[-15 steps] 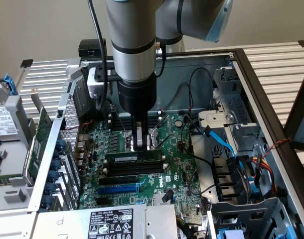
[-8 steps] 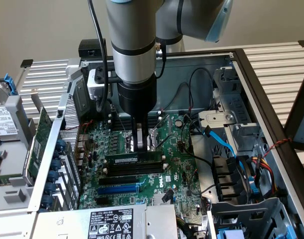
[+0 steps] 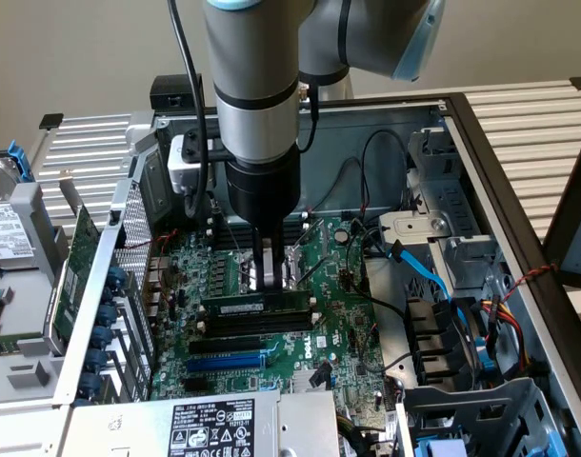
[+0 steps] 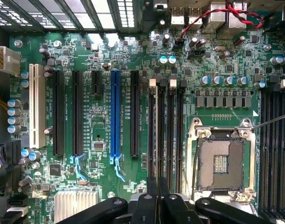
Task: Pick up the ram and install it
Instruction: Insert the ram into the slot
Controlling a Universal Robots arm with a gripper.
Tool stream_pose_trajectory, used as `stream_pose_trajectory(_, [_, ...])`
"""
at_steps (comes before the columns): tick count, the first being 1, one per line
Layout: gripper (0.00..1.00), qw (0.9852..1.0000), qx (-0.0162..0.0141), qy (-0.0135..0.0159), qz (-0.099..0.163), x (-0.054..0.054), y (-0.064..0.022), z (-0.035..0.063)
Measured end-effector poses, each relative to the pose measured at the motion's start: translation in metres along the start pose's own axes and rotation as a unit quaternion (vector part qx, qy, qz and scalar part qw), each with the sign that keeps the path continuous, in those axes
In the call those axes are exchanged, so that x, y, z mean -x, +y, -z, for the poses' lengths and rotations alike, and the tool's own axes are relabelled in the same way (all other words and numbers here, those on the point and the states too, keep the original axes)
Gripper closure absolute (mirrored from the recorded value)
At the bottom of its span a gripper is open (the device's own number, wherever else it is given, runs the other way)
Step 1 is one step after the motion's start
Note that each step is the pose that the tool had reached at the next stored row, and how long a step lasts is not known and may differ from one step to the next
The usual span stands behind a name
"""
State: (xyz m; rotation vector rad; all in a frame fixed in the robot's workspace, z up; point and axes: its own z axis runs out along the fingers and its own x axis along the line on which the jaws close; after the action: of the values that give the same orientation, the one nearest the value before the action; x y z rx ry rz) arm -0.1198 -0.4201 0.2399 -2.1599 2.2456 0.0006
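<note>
Exterior view: narrowly closed end effector (image 3: 268, 276) pinches the ram (image 3: 257, 307) standing upright on the motherboard (image 3: 340, 319).

The ram (image 3: 257, 306), a long, narrow dark stick with a small white label, stands on edge along a black motherboard slot.

Ram (image 3: 257, 307) stands upright on the motherboard (image 3: 338, 295) | hand (image 3: 271, 283) directly above it | motherboard inside the case (image 3: 348, 143) | drive (image 3: 5, 228) outside, exterior view's left | cables (image 3: 426, 274) inside, exterior view's right
</note>
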Motion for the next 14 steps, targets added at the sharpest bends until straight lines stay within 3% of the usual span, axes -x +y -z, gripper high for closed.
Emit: stream_pose_trajectory(14, [0.88, 1.0000, 0.0000, -0.0001, 0.000, -0.0018, -0.0006, -0.0042])
